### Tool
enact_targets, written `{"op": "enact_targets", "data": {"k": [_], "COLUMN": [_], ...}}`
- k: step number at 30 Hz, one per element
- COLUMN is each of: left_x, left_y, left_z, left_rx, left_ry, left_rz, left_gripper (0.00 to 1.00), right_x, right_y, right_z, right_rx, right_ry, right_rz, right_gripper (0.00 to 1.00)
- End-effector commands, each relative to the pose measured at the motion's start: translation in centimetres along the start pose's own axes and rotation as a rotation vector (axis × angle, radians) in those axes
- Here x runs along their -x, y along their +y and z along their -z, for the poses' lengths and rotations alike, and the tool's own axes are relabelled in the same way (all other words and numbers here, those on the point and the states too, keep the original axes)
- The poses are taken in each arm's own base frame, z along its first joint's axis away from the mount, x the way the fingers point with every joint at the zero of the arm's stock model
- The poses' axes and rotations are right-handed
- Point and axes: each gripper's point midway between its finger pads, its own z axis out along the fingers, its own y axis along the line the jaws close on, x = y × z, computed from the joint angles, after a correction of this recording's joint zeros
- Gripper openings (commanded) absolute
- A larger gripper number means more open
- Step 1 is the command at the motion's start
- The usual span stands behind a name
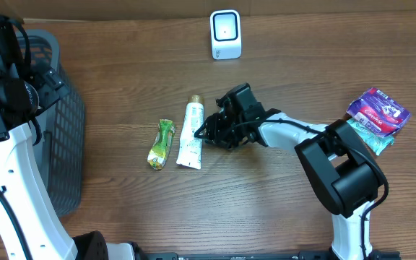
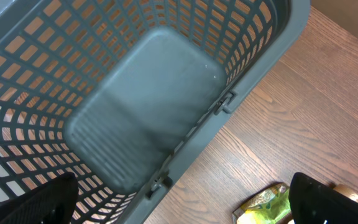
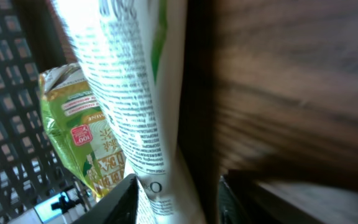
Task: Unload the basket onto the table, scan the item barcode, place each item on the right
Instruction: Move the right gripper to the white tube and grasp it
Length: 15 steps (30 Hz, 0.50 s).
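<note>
The white tube is lying on the desk, long axis pointing at the scanner, while the right jaws are straddling it from its right, partly open (left jaws are gaping over the basket).

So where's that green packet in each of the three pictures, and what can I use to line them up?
Overhead: the green packet lies mid-table, just left of the white tube.
Left wrist: the packet peeks in at the bottom edge, right of centre.
Right wrist: the packet sits left of centre, behind the tube.
Shared landmark: the grey mesh basket, visible in all three.
</note>
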Motion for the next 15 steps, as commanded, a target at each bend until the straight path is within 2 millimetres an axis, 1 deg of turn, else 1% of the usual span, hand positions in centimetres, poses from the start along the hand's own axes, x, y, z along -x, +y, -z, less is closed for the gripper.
{"op": "enact_targets", "data": {"k": [1, 5, 8, 9, 12, 13, 15], "left_x": [0.0, 0.0, 0.0, 0.0, 0.0, 0.0, 0.0], "left_y": [0.0, 0.0, 0.0, 0.0, 0.0, 0.0, 0.0], "left_z": [-0.2, -0.2, -0.2, -0.3, -0.2, -0.2, -0.2], "left_rx": [0.004, 0.004, 0.004, 0.004, 0.004, 0.004, 0.004], "left_ry": [0.006, 0.006, 0.006, 0.005, 0.006, 0.006, 0.006], "left_rz": [0.018, 0.018, 0.018, 0.018, 0.018, 0.018, 0.018], "left_gripper": [0.99, 1.00, 0.99, 0.99, 1.00, 1.00, 0.99], "right_x": [-0.7, -0.9, -0.7, -0.6, -0.4, -0.4, -0.5], "right_y": [-0.1, 0.3, 0.4, 0.6, 0.8, 0.9, 1.0], "right_z": [-1.1, -1.6, -1.7, -1.7, -1.7, -1.7, -1.6], "right_rx": [-0.042, -0.051, -0.052, -0.045, -0.034, -0.033, -0.020], "right_ry": [-0.024, -0.037, -0.051, -0.055, -0.060, -0.059, -0.048], "right_rz": [-0.059, -0.048, -0.040, -0.034, -0.019, -0.016, 0.007], "right_gripper": [0.39, 0.38, 0.32, 0.27, 0.07, 0.04, 0.04]}}
